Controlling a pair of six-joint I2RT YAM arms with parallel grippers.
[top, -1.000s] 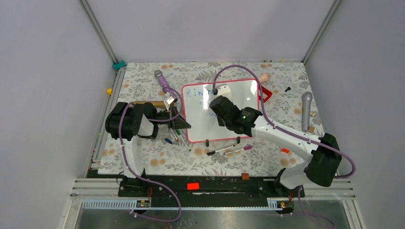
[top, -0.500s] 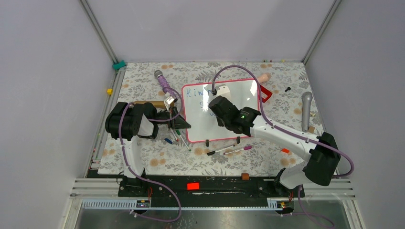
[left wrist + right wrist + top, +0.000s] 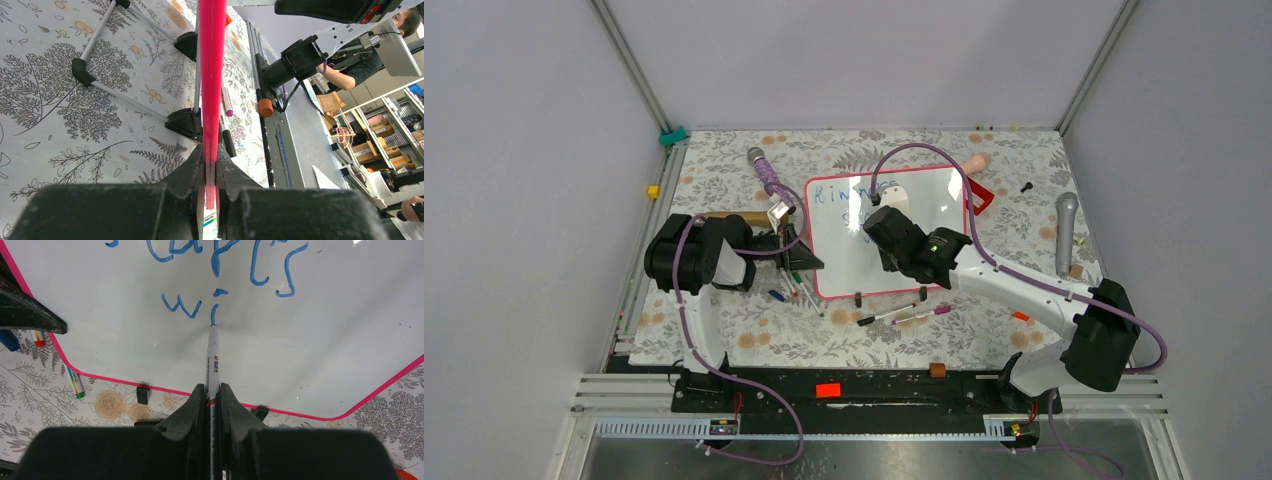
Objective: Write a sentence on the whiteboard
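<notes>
Well, your right claw [image 3: 212, 390] pinches the marker [image 3: 213, 355], tip on the whiteboard [image 3: 310, 340] ahead; your left claw [image 3: 210, 167] clamps its rim [image 3: 212, 75].

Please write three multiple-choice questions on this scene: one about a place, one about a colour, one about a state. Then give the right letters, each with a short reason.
1. Where is the tip of the marker that the right gripper holds?
A. in the air, touching nothing
B. on the whiteboard, at the foot of a letter "i"
C. beyond the board's edge

2. What colour is the writing?
A. red
B. green
C. blue

3. What is the state of the left gripper?
A. shut on the whiteboard's pink rim
B. open, holding nothing
C. shut, holding nothing

Answers: 1 B, the right wrist view shows the tip meeting the stroke; 2 C, every letter is blue; 3 A, the left wrist view shows the rim pinched in it.
</notes>
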